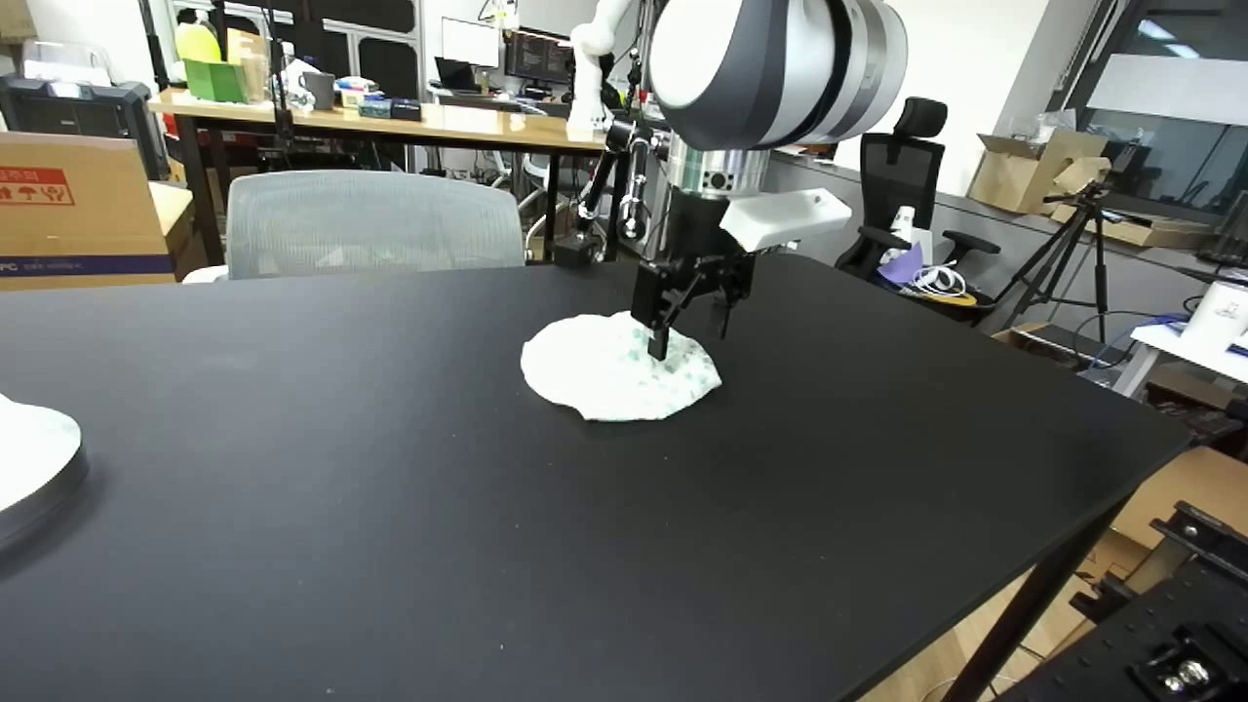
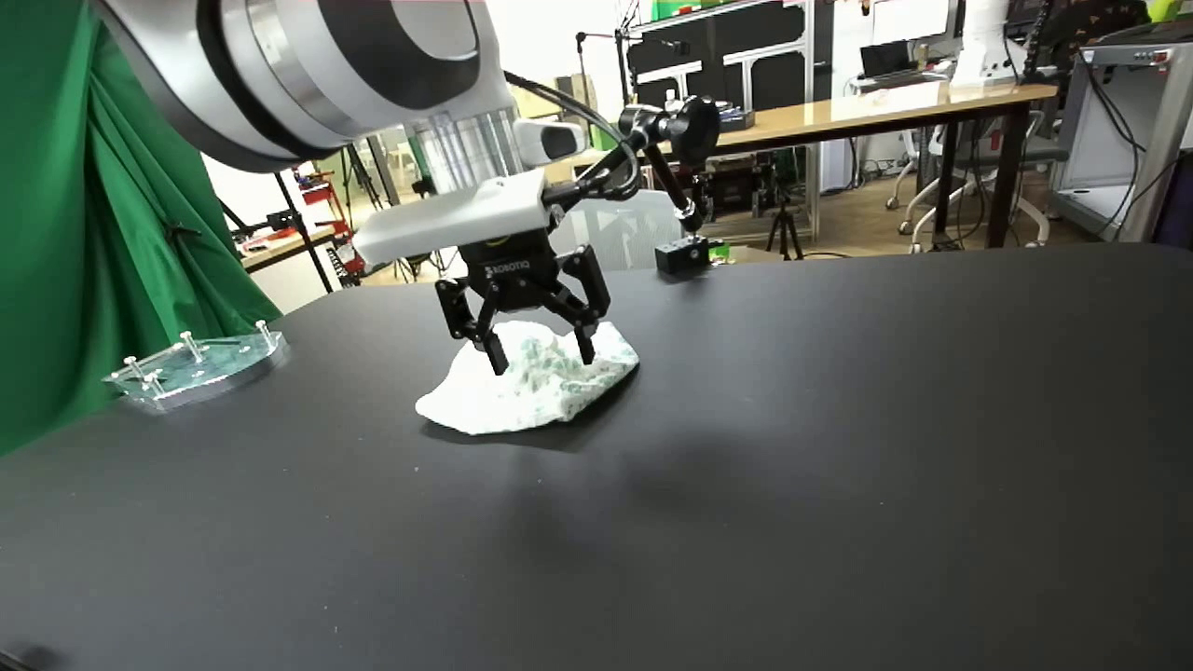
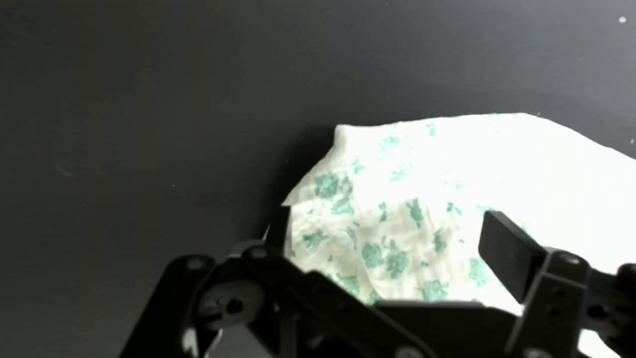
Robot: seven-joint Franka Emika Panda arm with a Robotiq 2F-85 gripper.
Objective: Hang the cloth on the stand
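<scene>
Upper centre of the frame, in an exterior view: one end effector (image 1: 689, 331), two fingers spread apart, tips down, holding nothing. One fingertip overlaps the cloth (image 1: 585, 366); contact cannot be told. Cloth: one, white with green print, on the bench (image 1: 390, 546), around centre frame. Long axis runs across the frame, dipping slightly to the right; a corner points right. Also one white disc (image 1: 34, 453), cut by the left edge, and one grey chair back (image 1: 375, 224), upper left.

In an exterior view with one green curtain (image 2: 93, 233), upper left, and one clear plate (image 2: 219, 368) with posts, mid left: both fingertips well apart, in front of the cloth. Cloth rumpled, left of centre; long axis slants up towards the right, tapered end to lower left.

In the wrist view: two fingers at the bottom, wide apart, printed fabric showing between them. Cloth at centre right, running off the right edge; one corner points left. Long axis cannot be told here.
</scene>
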